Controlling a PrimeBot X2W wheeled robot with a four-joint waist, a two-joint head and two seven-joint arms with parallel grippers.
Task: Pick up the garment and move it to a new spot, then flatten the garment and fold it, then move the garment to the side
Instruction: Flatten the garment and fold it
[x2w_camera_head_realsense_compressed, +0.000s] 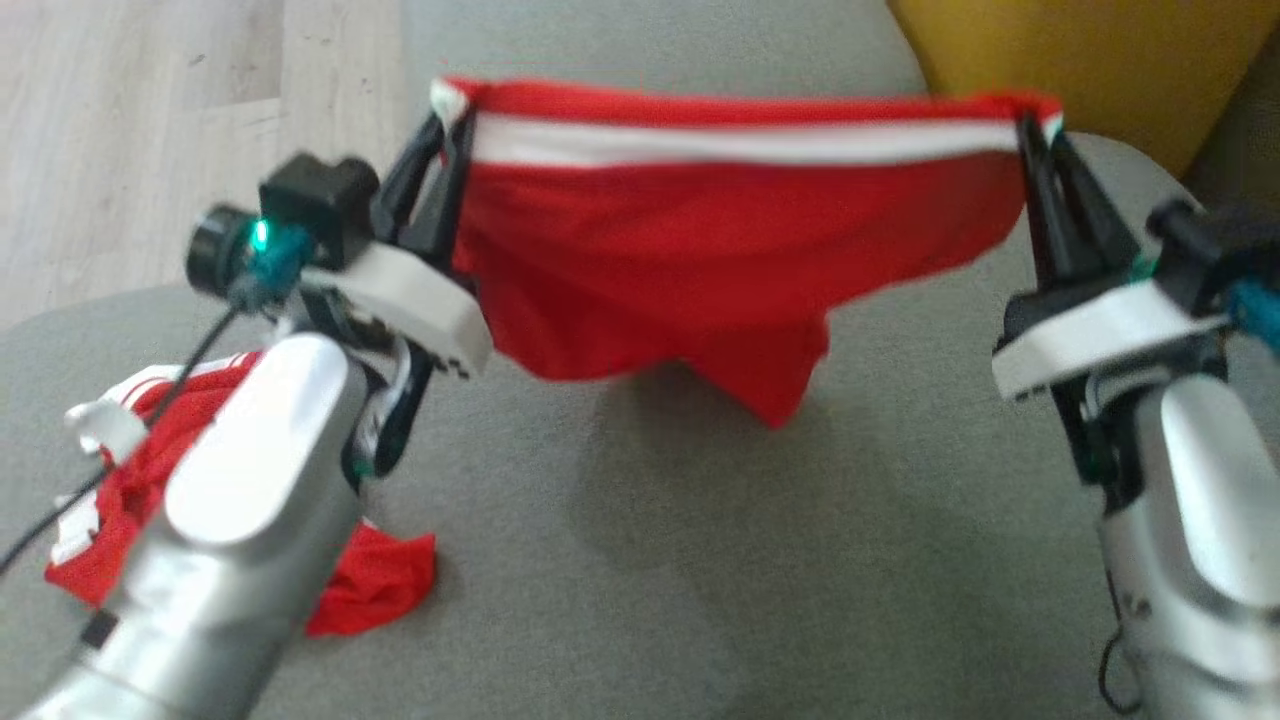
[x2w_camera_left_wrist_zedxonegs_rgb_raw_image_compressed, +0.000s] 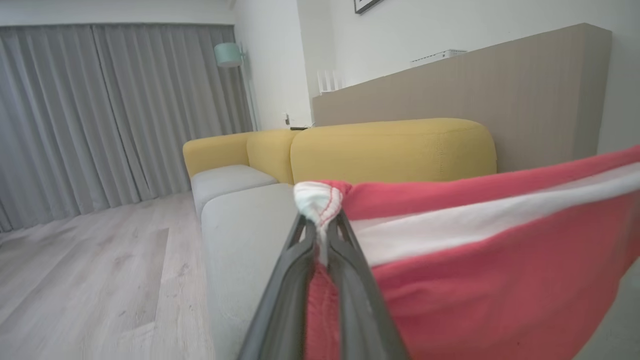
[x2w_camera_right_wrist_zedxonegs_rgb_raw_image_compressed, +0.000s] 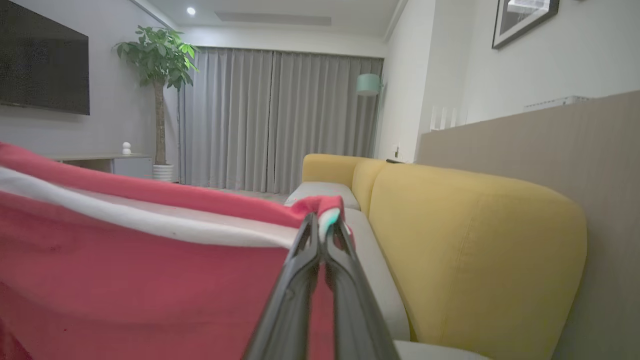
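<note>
Red heap, 8 o'clock: a second red garment (x2w_camera_head_realsense_compressed: 385, 585) with white trim lies crumpled on the grey sofa seat (x2w_camera_head_realsense_compressed: 700, 580), partly under the left forearm. It looks set aside, out of the working area.
Left gripper, 10 o'clock: the left gripper (x2w_camera_head_realsense_compressed: 445, 122) is clenched on the top left corner of the hanging cloth. The left wrist view shows a white wad of hem pinched between the dark fingers. A corner grip lets the edge be pulled straight.
Held garment, 12 o'clock to centre: the red garment (x2w_camera_head_realsense_compressed: 700, 260) with a white band has its top edge stretched between both grippers. Its body sags to a point and hangs clear above the seat, with a shadow beneath it.
Right gripper, 2 o'clock: the right gripper (x2w_camera_head_realsense_compressed: 1032, 125) is clamped on the top right corner. In the right wrist view, hem is nipped at the fingertips.
Yellow backrest, 1 o'clock: the yellow backrest (x2w_camera_head_realsense_compressed: 1080, 60) stands behind the right corner.
Reason for spread: the arms are held well apart to keep the cloth open rather than bunched, ready to be laid flat.
Stage: probably the carry to a new spot; flattening and folding are not yet done.
</note>
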